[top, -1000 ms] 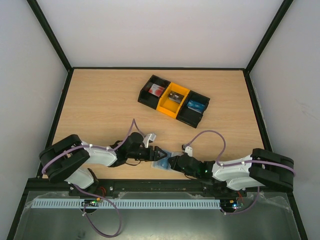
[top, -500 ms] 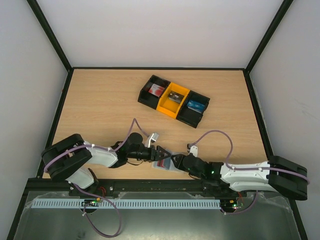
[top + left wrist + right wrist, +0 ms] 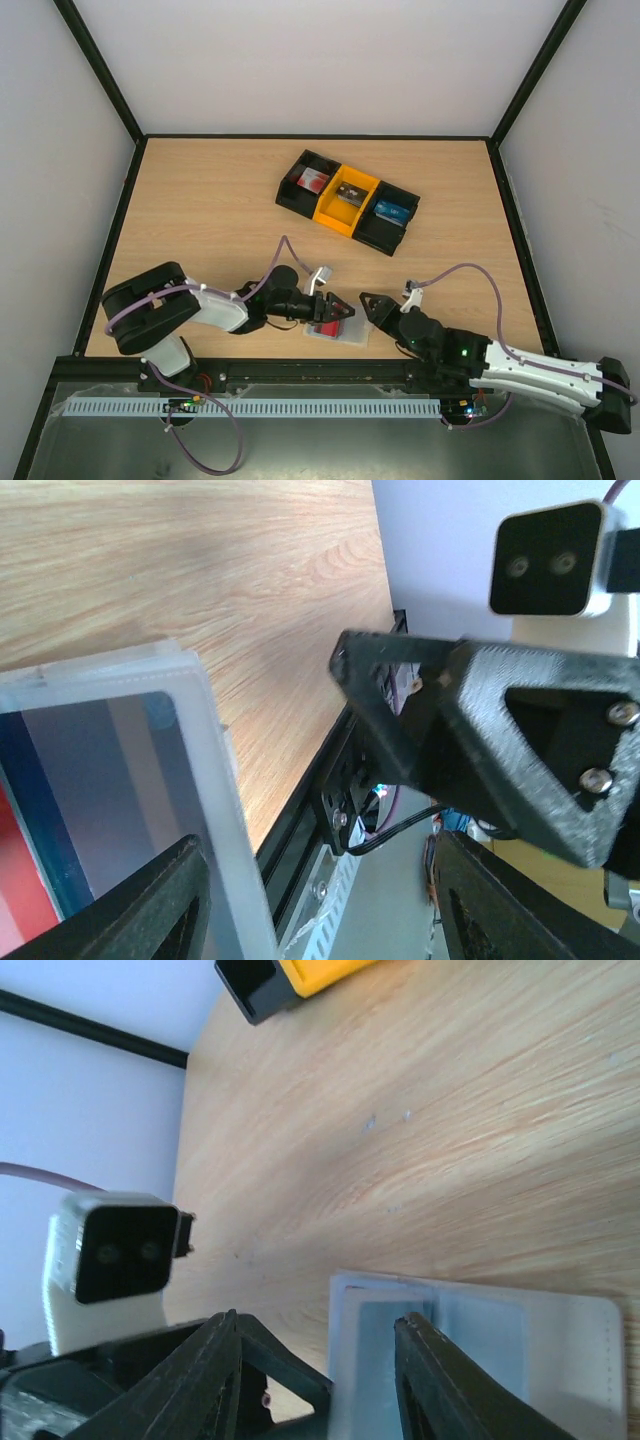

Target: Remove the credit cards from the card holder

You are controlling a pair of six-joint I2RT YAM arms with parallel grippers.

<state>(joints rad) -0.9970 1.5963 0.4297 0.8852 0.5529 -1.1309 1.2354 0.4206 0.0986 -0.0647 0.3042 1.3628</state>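
Observation:
The card holder (image 3: pixel 350 336), a pale translucent sleeve, lies flat on the table near the front edge. A red credit card (image 3: pixel 322 328) with a dark stripe shows at its left end. My left gripper (image 3: pixel 342 310) is open, low over the holder's left part. In the left wrist view the holder (image 3: pixel 100 675) and the red card (image 3: pixel 18 880) inside it fill the left, with the holder's edge between my open jaws (image 3: pixel 318 880). My right gripper (image 3: pixel 368 303) is open just right of the holder. In the right wrist view the holder (image 3: pixel 560 1350) has its edge between my spread jaws (image 3: pixel 318 1325).
A black-and-yellow three-compartment tray (image 3: pixel 300 200) with small items stands at mid-table, farther back; its corner shows in the right wrist view (image 3: pixel 250 985). The two grippers face each other closely. The table's front rail (image 3: pixel 300 372) runs just in front of the holder.
My right gripper has pulled back to the right, off the holder, and its arm has stretched out. My left gripper has shifted right. The red card has come into view.

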